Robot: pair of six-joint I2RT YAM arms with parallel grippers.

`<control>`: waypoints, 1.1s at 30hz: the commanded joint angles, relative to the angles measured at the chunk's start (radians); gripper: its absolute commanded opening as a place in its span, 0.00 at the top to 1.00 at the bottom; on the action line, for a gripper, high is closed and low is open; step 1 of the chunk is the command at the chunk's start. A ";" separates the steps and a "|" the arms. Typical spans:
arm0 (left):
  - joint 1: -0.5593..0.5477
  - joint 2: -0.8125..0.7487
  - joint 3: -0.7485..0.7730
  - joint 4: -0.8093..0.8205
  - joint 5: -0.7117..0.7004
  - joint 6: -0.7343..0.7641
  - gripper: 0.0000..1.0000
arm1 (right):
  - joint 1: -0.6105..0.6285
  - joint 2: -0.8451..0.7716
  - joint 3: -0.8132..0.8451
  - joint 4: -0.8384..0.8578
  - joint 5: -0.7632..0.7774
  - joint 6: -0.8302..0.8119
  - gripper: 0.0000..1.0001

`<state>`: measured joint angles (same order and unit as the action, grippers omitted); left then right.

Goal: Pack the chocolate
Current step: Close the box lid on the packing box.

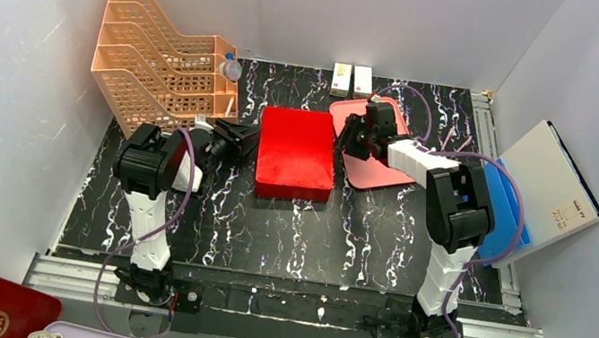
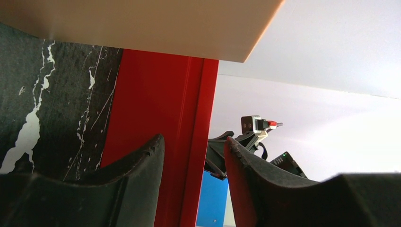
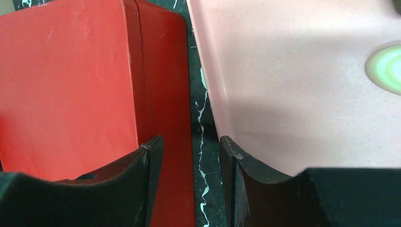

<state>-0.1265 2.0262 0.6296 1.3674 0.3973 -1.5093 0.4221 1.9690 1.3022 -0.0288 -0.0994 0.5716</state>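
Note:
No chocolate shows in any view. A closed red box (image 1: 296, 152) lies in the middle of the black marbled table. My left gripper (image 1: 235, 136) is open at the box's left side; in the left wrist view (image 2: 195, 138) the red box's edge (image 2: 189, 118) stands between the open jaws. My right gripper (image 1: 346, 136) is open at the box's right side; in the right wrist view (image 3: 191, 138) its jaws span the red box's side (image 3: 165, 94) and the gap to a pink tray (image 3: 293, 85). Neither gripper holds anything.
The pink tray (image 1: 372, 173) lies right of the box, with a pale green patch (image 3: 385, 66) on it. Two small white cartons (image 1: 352, 79) stand at the back. A peach file rack (image 1: 159, 60) and a bottle (image 1: 230, 67) stand back left. A blue-and-white board (image 1: 547, 190) leans at the right.

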 commanded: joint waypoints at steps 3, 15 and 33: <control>-0.005 0.014 0.058 -0.023 0.063 0.023 0.53 | 0.019 -0.068 0.026 0.042 0.038 -0.001 0.44; -0.001 0.012 0.077 -0.054 0.095 0.042 0.53 | 0.006 -0.102 0.013 0.066 0.071 -0.001 0.44; 0.010 0.011 0.132 -0.138 0.174 0.093 0.53 | 0.003 -0.006 0.080 0.043 -0.130 0.009 0.43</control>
<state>-0.1253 2.0285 0.6651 1.2873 0.4561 -1.4391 0.4267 1.9320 1.3209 0.0055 -0.1623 0.5743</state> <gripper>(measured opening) 0.468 0.567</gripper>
